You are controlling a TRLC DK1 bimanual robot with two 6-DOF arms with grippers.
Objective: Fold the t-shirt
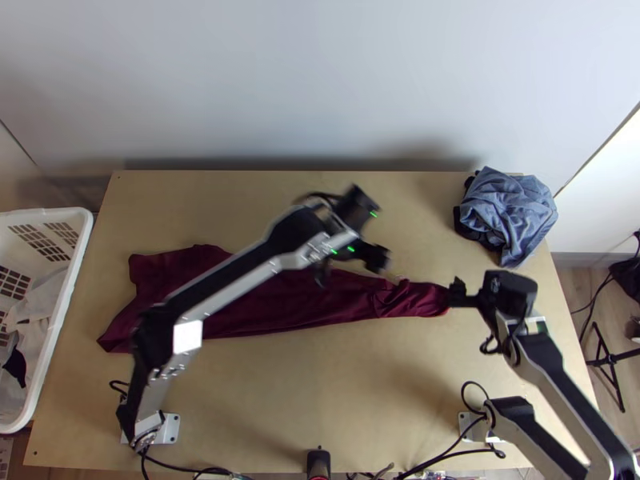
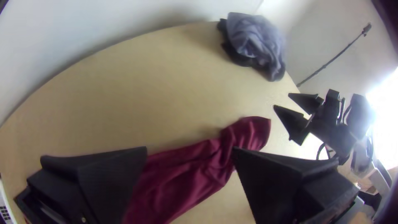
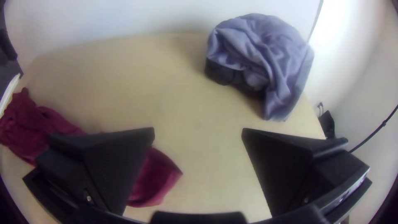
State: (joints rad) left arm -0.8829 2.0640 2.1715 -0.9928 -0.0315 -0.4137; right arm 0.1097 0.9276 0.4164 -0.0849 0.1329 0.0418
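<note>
The dark red t-shirt (image 1: 320, 304) lies as a long, narrow, wrinkled strip across the table, wider at its left part and bunched near its right end. My left gripper (image 1: 350, 267) is over the middle of the strip; in the left wrist view this gripper (image 2: 190, 148) stands open above the shirt (image 2: 182, 178). At the strip's right end is my right gripper (image 1: 459, 293). Seen in the right wrist view, the same gripper (image 3: 198, 129) is open and empty, with the shirt's end (image 3: 155, 178) partly behind one finger.
A bunched grey-blue cloth (image 1: 509, 210) with black fabric lies at the table's back right corner. A white basket (image 1: 60, 320) holding pale cloths stands at the left edge. Bare table (image 1: 280, 400) shows in front of the shirt.
</note>
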